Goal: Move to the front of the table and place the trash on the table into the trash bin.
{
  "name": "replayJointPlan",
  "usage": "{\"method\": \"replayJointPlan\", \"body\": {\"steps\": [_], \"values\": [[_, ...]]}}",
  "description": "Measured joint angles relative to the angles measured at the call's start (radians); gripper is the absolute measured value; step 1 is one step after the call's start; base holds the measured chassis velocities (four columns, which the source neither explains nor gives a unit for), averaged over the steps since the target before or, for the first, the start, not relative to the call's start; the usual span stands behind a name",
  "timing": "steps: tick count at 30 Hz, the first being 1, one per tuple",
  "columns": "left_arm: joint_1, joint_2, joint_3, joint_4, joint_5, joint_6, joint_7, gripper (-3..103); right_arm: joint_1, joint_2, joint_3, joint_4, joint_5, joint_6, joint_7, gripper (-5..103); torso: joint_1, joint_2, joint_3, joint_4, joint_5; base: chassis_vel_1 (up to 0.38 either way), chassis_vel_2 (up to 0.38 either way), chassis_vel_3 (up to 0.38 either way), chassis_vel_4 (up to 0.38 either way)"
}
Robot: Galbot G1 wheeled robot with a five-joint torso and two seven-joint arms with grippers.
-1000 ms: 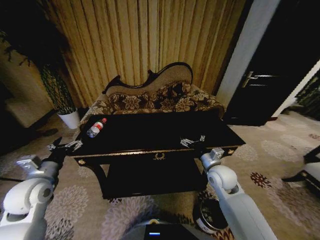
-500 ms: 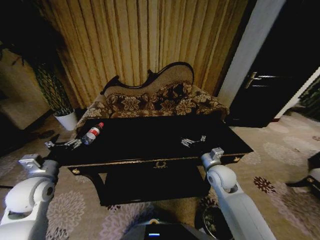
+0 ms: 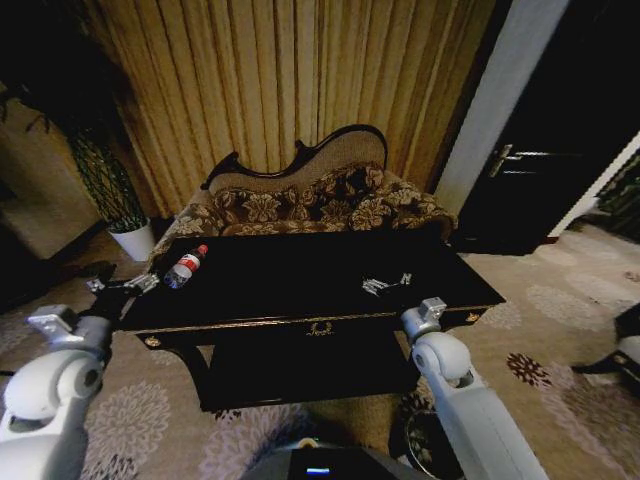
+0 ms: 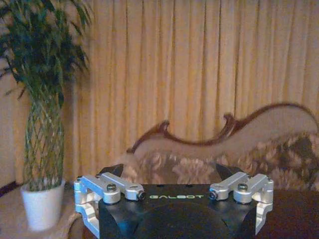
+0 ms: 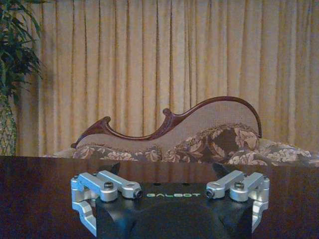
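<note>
Compared with a moment earlier, the whole head view was hardly shifted, so the drive to the worktop [image 3: 300, 300] was judged nearly finished. The left gripper [image 3: 122, 286] was held at the worktop's left end with fingers [image 4: 107, 186] spread wide and empty; the bottle [image 3: 186, 266] lay just beyond them. The right gripper [image 3: 386, 284] hovered over the worktop, also wide and empty. The trash bin [image 3: 425, 440] stood below it on the floor.
</note>
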Motion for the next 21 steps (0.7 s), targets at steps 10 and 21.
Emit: {"method": "replayJointPlan", "body": {"steps": [10,21], "values": [[-0.089,0.131,0.098,0.126,-0.08,0.054,-0.018,100,-0.01,0.002,0.005,-0.005,-0.013,0.01,0.0,100,0.0,0.0,0.0,0.0001,-0.0001,0.0,0.0,0.0,0.0],[-0.266,0.184,0.318,0.298,-0.085,0.092,-0.021,100,-0.018,0.003,0.012,-0.006,-0.02,0.015,0.0,100,0.0,0.0,0.0,0.0,-0.0002,0.0,0.0,0.0,0.0]]}}
